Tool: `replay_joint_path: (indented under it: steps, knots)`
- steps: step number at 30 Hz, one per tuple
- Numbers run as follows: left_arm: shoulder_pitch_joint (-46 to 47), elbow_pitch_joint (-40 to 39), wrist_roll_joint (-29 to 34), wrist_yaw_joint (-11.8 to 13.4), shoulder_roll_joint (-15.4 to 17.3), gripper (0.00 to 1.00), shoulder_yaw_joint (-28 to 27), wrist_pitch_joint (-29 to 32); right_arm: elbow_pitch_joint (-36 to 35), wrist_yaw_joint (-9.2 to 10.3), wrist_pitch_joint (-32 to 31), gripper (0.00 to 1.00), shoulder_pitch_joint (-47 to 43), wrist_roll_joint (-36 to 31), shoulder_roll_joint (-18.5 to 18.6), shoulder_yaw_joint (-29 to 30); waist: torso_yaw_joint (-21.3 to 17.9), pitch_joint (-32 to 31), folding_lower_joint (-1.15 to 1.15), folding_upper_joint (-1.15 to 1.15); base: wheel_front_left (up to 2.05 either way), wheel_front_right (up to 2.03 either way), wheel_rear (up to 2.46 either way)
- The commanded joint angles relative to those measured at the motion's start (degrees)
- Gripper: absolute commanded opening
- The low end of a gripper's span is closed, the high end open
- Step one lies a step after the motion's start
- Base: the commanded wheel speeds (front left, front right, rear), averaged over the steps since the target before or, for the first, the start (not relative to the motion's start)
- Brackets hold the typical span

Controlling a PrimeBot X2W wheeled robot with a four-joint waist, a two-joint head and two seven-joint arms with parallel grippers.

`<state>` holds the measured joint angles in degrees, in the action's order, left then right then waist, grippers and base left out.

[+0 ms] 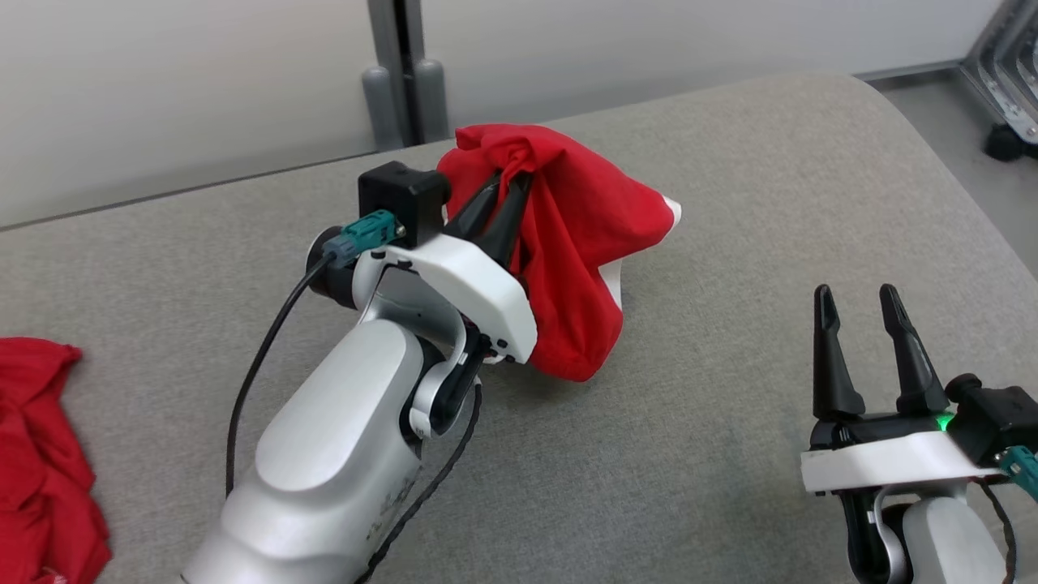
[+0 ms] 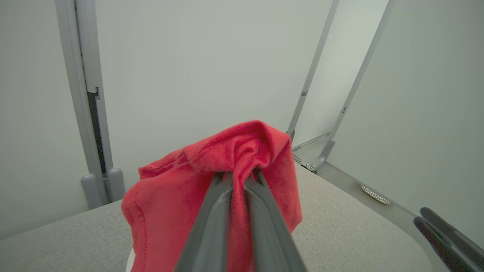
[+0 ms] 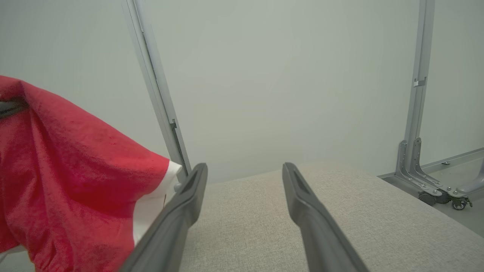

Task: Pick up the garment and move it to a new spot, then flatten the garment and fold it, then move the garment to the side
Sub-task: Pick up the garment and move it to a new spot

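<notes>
A red garment (image 1: 576,243) with a white trim hangs bunched above the grey padded table (image 1: 730,178), lifted off it. My left gripper (image 1: 507,182) is shut on a fold near the garment's top, and its two dark fingers (image 2: 227,211) disappear into the red cloth (image 2: 234,162) in the left wrist view. Over at the lower right, my right gripper (image 1: 855,296) stands open and holds nothing. Its fingers (image 3: 302,204) point across the table, with the hanging garment (image 3: 75,170) to their left.
A second red cloth (image 1: 40,454) lies crumpled at the table's left edge. Behind the table runs a pale wall with a grey metal post (image 1: 401,73). A metal frame on casters (image 3: 435,185) stands on the floor at the far right.
</notes>
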<state>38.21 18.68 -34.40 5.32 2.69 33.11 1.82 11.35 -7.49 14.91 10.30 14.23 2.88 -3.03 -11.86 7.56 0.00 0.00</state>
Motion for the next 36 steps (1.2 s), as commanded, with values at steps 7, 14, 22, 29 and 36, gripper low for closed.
replay_joint_path:
  steps: [7, 14, 22, 29, 36]
  knots:
    - [9.0, 15.4, -0.7, 1.8, 0.4, 1.00, 3.9, -6.4, -0.6, 0.00, 0.4, 1.00, 2.3, 1.3, 0.0, 0.3, -5.6, 7.0, 0.00, 0.00, 0.00, 0.00, 0.00]
    - [10.0, 22.7, -4.2, 1.1, 0.3, 1.00, 4.1, -13.6, -0.6, 0.00, 0.4, 1.00, 1.3, -0.2, 0.1, 1.6, -0.9, 5.6, 0.00, 0.00, 0.00, 0.00, 0.00]
    - [3.8, 21.7, -4.4, 0.6, 3.4, 1.00, 1.0, -16.8, -1.4, 0.00, 0.3, 1.00, -0.9, -2.1, 0.1, 2.8, 7.5, 0.8, 0.00, 0.00, 0.00, 0.00, 0.00]
    - [-8.9, 10.8, -1.2, 1.3, 7.4, 1.00, -2.1, -17.0, -0.7, 0.00, 0.2, 1.00, -3.3, -2.6, 0.1, 2.7, 13.5, -3.2, 0.00, 0.00, 0.00, 0.00, 0.00]
    - [-23.0, -0.7, 9.5, 7.0, 7.1, 1.00, -5.3, -17.0, 0.0, 0.00, -0.5, 1.00, -6.3, -2.9, 0.1, 2.6, 16.5, -6.2, 0.00, 0.00, 0.00, 0.00, 0.00]
